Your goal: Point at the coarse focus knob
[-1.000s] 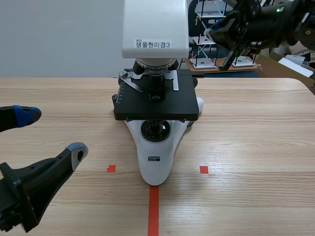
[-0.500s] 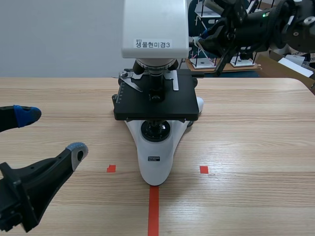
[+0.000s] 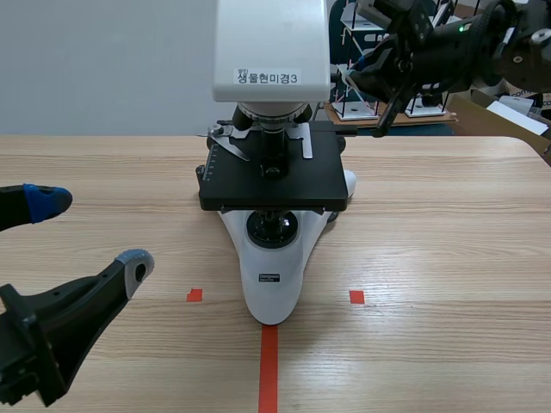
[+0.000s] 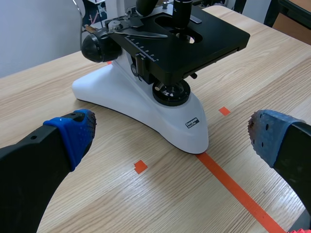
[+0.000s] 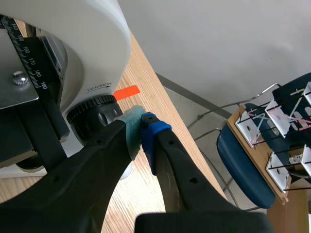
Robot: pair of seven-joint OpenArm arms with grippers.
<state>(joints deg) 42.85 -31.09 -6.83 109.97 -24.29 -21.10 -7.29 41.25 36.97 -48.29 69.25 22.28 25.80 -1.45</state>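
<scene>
When I checked the feeds, the right gripper (image 5: pixel 141 132) had its pads pressed together, tips just beside the coarse focus knob (image 5: pixel 95 116). That was the black ribbed dial on the microscope's (image 3: pixel 271 292) white arm, right side, behind the stage. Couldn't tell if they touched. Left gripper (image 4: pixel 171 135) sat spread wide, low over the table (image 3: pixel 448 241), facing the microscope base.

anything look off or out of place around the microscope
Nothing stands out. The microscope stands upright on the table, its base in line with the tape line. The right arm's jaws are shut, tips beside the coarse focus knob; the left jaws are open, clear of it.
</scene>
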